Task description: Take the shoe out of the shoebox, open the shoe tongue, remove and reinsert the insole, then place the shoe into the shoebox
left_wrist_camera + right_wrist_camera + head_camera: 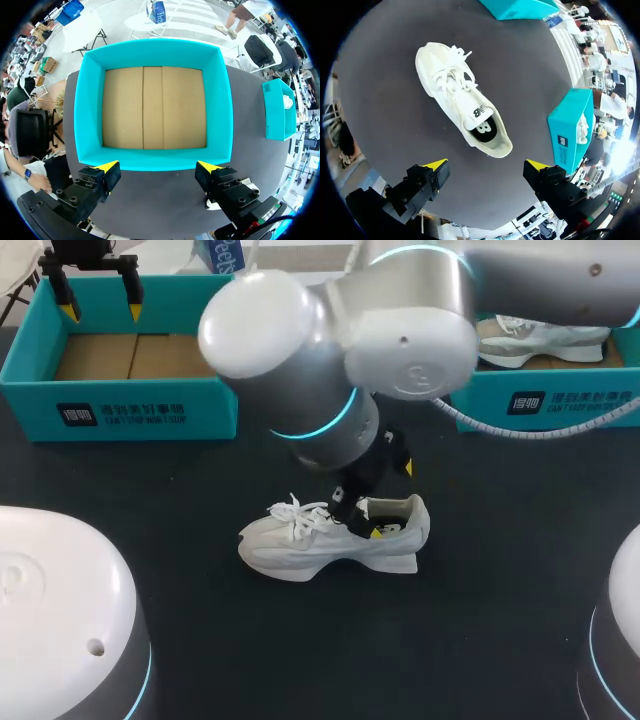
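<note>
**On the counter: shoe out of its box, insole work apparently not begun**

At mid-counter [300, 660] the shoe [320, 540] stands upright on its sole, well apart from the empty box [120, 405] at the far left. The first step therefore looks done.

The rest seems open. The tongue [476, 111] lies flat over the opening, the laces [451, 80] cross the upper loosely, and the insole [485, 129] sits inside. From this alone I cannot tell whether the insole has been out and back. My guess is that lifting the tongue, pulling and refitting the insole, and boxing the shoe all remain.

The shoe is white with a thick, sculpted sole. Its insole is black and shows at the heel opening, and a small label marks the tongue.

The right end effector [392, 500] hangs above the heel end with its fingers apart, and nothing is held between them. The left end effector [100, 310] hovers over the empty box, also spread wide and holding nothing.

A second box [545, 400] at the far right holds another shoe [540, 340].
</note>
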Robot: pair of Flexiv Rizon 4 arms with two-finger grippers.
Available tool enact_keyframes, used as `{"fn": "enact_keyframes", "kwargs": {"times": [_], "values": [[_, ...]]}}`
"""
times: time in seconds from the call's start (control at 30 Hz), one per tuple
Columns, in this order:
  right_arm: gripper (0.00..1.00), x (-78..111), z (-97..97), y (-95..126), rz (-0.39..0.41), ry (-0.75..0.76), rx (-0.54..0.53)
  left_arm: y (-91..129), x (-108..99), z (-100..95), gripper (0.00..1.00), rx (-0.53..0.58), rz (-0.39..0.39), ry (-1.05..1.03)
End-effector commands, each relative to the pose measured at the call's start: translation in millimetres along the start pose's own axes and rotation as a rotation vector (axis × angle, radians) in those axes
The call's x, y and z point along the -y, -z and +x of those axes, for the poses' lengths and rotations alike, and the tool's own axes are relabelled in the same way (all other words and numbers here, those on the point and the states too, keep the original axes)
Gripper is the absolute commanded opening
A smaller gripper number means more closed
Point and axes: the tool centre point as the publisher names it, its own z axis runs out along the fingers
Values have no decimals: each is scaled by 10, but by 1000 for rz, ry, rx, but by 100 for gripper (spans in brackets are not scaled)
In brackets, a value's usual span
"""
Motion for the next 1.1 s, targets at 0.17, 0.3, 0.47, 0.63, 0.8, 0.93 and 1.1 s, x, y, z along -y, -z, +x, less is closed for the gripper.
{"fn": "enact_keyframes", "kwargs": {"times": [0.17, 0.3, 0.47, 0.63, 0.8, 0.93, 1.1], "values": [[100, 86, -109, -36, -246, 345, -24, -1, -6, -1, 100, 0, 1, 0], [100, 102, -112, -42, -270, 389, -16, -1, -6, -1, 100, 0, 1, 0], [100, 102, -112, -42, -270, 389, -16, -1, -6, -1, 100, 0, 1, 0], [100, 102, -112, -42, -270, 389, -16, -1, -6, -1, 100, 0, 1, 0], [100, 102, -112, -42, -270, 389, -16, -1, -6, -1, 100, 0, 1, 0], [100, 144, -124, -105, -370, 418, -85, -1, -6, -1, 100, 0, 1, 0], [100, 279, -192, -218, -487, 502, -175, -1, -6, -1, 100, 0, 1, 0]]}}
